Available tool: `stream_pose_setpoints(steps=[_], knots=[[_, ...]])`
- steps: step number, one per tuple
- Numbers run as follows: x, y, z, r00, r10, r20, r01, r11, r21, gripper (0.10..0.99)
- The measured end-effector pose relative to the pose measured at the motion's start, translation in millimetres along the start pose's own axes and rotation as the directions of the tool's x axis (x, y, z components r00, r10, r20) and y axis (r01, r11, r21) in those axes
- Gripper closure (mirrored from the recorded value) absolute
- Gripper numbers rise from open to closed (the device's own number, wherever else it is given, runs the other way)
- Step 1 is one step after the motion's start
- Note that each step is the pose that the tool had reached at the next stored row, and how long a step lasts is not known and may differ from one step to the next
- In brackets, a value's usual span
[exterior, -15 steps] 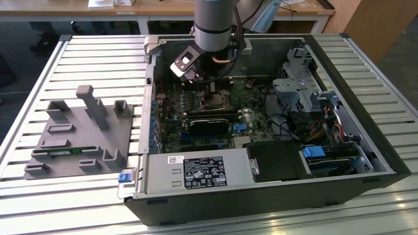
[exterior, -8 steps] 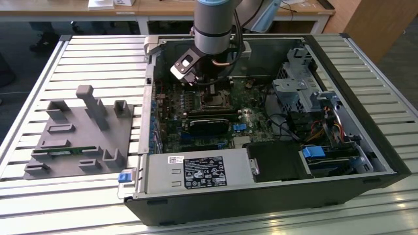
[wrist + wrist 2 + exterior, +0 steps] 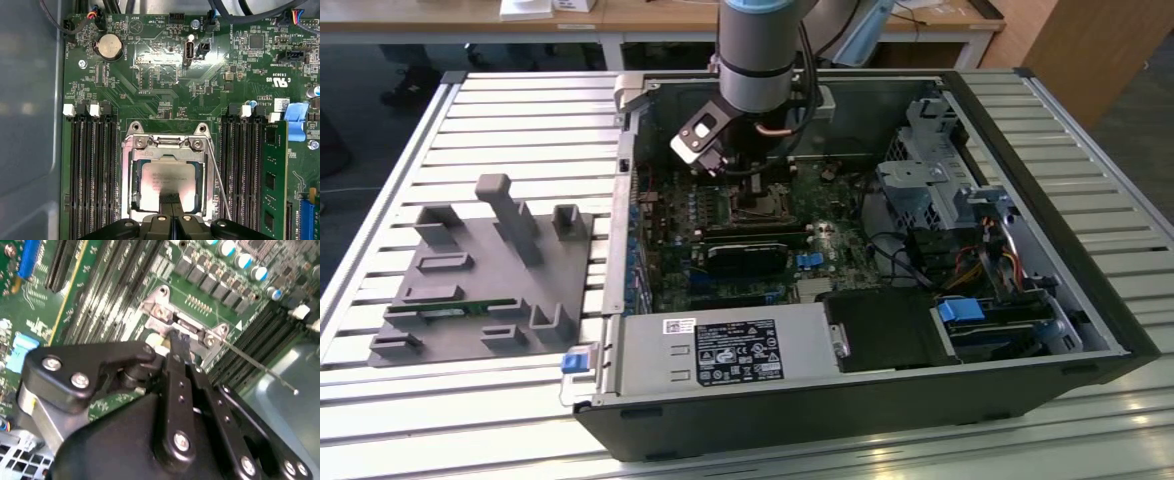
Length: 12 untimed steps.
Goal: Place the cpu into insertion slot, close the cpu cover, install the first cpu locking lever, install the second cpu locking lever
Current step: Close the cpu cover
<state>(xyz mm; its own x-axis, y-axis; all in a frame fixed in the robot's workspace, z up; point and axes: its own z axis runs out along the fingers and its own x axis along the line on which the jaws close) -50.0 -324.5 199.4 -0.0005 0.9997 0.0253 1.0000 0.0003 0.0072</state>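
The cpu [image 3: 167, 181] lies flat in the insertion slot [image 3: 754, 208], its dull silver top showing through the cut-out of the cpu cover [image 3: 133, 172]. The shiny cover frame lies down around the chip. One thin wire locking lever [image 3: 220, 185] stands free, slanting out along one side of the socket; in the second wrist view this locking lever [image 3: 260, 367] sticks out over the memory slots. My gripper [image 3: 171, 201] is shut, its black tips resting at the chip's edge by the cover. In the exterior view the gripper [image 3: 744, 185] hangs inside the case just over the socket.
Long black memory slots [image 3: 92, 170] flank the socket, with a green memory module [image 3: 272, 175] on one side. The grey case wall [image 3: 30, 125] is close by. A power supply [image 3: 720, 350], a drive cage [image 3: 947, 190] and cables crowd the case; a grey fixture [image 3: 480, 270] lies outside.
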Motion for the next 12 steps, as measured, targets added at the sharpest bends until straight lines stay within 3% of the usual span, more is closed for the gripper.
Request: stream_pose_setpoints(steps=[5,12], knots=[[0.3,0.2,-8.8,1.0,0.0,-0.0003,0.0,1.0,0.0,0.969],[0.2,7.6,-8.8,1.0,0.0,-0.0001,0.0,1.0,0.002,0.969]])
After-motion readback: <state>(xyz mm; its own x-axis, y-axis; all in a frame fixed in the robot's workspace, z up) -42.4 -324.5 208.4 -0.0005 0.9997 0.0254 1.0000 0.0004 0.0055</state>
